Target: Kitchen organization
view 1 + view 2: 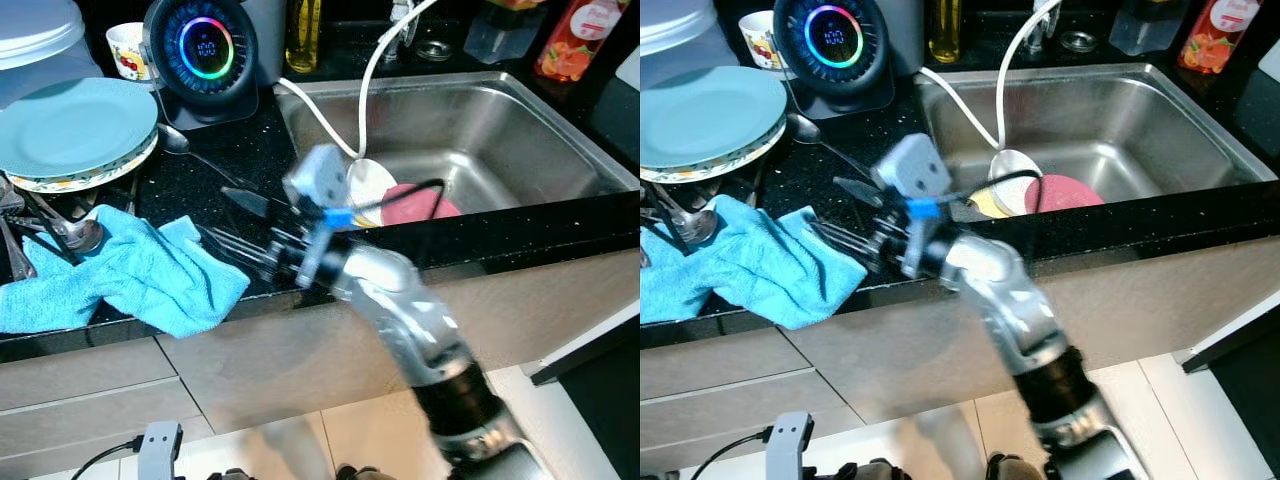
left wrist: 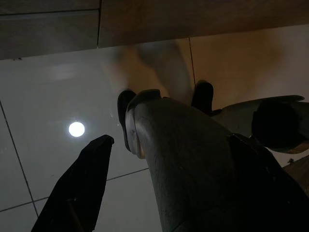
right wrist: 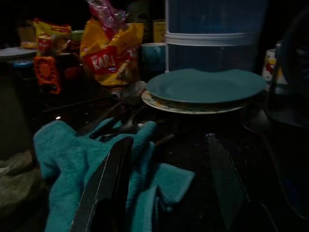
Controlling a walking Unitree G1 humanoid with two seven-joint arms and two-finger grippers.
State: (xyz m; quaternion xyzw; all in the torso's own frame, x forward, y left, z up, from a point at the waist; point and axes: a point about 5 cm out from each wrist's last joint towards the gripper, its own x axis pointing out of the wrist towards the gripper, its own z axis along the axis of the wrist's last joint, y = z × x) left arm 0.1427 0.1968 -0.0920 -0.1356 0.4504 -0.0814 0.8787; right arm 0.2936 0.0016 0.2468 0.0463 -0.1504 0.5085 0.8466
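Starting at the left end of the black counter (image 1: 240, 160), I see a stack of plates (image 1: 75, 130) with a pale blue one on top, some spoons (image 1: 70, 232) lying just in front of it, and a blue towel (image 1: 130, 275) rumpled along the front edge. My right gripper (image 1: 235, 225) is out over the counter between the towel and the sink (image 1: 470, 130), its two black fingers spread apart with nothing between them; in the right wrist view the same fingers (image 3: 104, 186) frame the towel's near corner with the plates beyond. A long spoon (image 1: 195, 155) rests further back toward the round lit gadget (image 1: 205, 50). I take the towel as the thing to deal with here. It should be light and limp, sagging and dragging anything resting on it, so I would pinch a raised fold near the right corner, away from the spoons, and lift slowly. The sink holds a white dish and a pink one (image 1: 420, 205). My left gripper (image 2: 87, 183) hangs by the leg over the floor tiles; its fingers stand open.
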